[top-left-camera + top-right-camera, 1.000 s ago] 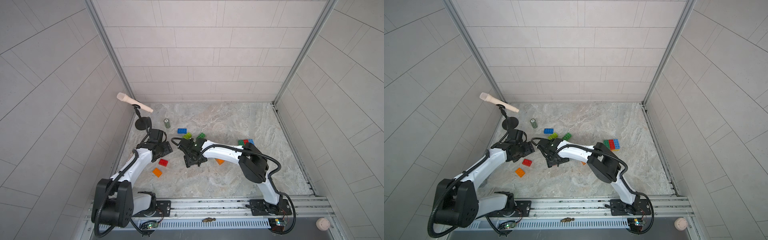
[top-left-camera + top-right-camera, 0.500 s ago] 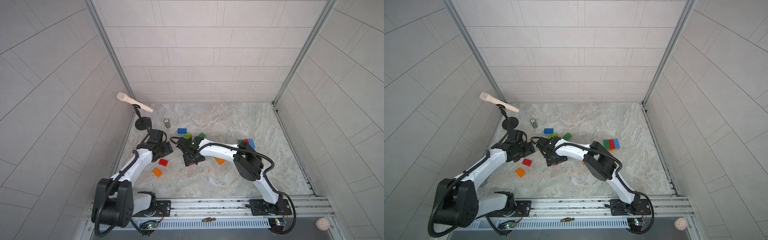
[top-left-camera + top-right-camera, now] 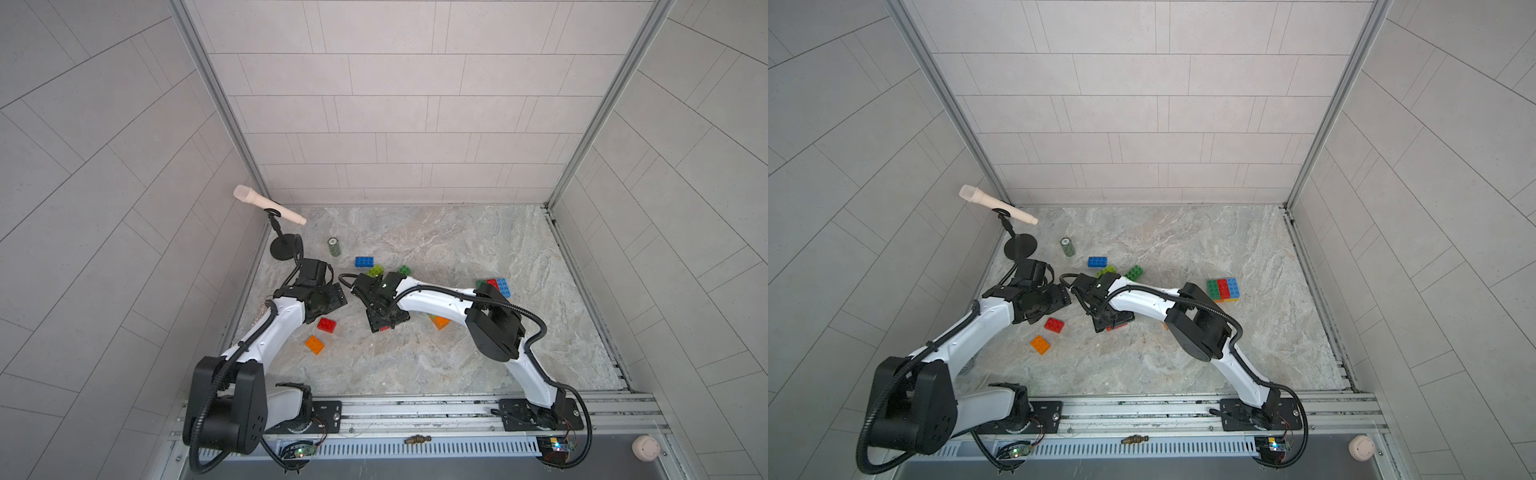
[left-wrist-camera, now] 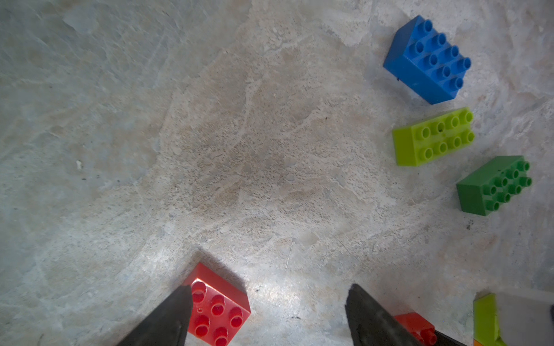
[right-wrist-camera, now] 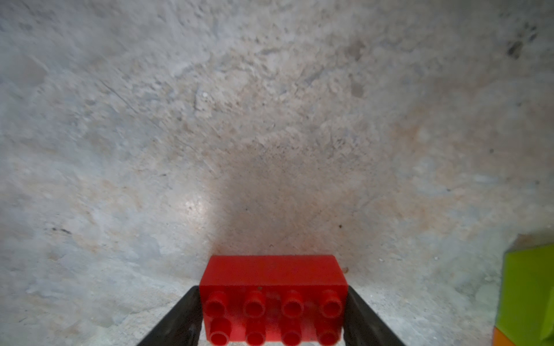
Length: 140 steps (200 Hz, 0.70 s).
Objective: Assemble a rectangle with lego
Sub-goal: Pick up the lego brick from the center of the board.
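The red brick (image 5: 271, 299) lies studs up on the table (image 3: 457, 365), caught lengthwise in the right gripper (image 5: 272, 289), whose fingers press on both short ends; the pincer is clamped on it, and it looks not yet lifted. It lies well apart from the started block (image 3: 1223, 287), on the left arm's side of it.

That block, a joined row of green, red and blue over a yellow-and-orange layer, is the only built part in view, so most of the rectangle appears left to do. A lime-on-orange pair (image 5: 527, 293) stands between the held brick and the block, largely under the right arm in both top views.

Farther from the block lie a second red brick (image 3: 327, 324) and an orange brick (image 3: 314, 344). The left gripper (image 4: 269, 287) hangs there with fingers spread and nothing between them, one finger beside the second red brick. A blue brick (image 3: 364, 262), lime brick (image 3: 375, 271) and dark green brick (image 3: 404, 270) lie loose, nearer the back wall than the block. Farthest from the block are a small cylinder (image 3: 334, 247) and a microphone stand (image 3: 284, 251).

Bare marble surrounds the block, widest toward the rail (image 3: 415, 409). The tight spot is by the held brick, where the two grippers are near each other.
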Available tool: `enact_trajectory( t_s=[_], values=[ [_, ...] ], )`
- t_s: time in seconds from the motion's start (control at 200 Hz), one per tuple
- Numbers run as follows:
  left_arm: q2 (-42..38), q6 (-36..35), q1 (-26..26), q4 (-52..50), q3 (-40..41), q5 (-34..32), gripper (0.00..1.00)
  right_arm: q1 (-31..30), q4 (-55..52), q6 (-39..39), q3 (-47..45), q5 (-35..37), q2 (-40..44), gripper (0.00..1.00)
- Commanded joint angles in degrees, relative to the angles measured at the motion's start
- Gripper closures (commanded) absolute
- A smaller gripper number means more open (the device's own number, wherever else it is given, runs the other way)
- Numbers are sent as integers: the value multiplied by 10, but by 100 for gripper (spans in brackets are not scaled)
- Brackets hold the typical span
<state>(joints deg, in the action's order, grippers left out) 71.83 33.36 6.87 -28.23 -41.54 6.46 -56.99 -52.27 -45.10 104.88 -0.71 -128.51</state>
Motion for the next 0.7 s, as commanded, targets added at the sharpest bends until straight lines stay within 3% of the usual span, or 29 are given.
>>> enact_trajectory(
  t_s=[0.0,0.415,0.695],
  values=[
    [7,-7,-2,1,7,2,15,0,-24,3,13,18,-2,27],
    [5,-10,-2,-1,5,4,16,2,-26,24,17,10,-14,35],
    [-11,-37,-3,-20,-13,-2,16,14,-28,162,12,-41,36,45]
  ],
)
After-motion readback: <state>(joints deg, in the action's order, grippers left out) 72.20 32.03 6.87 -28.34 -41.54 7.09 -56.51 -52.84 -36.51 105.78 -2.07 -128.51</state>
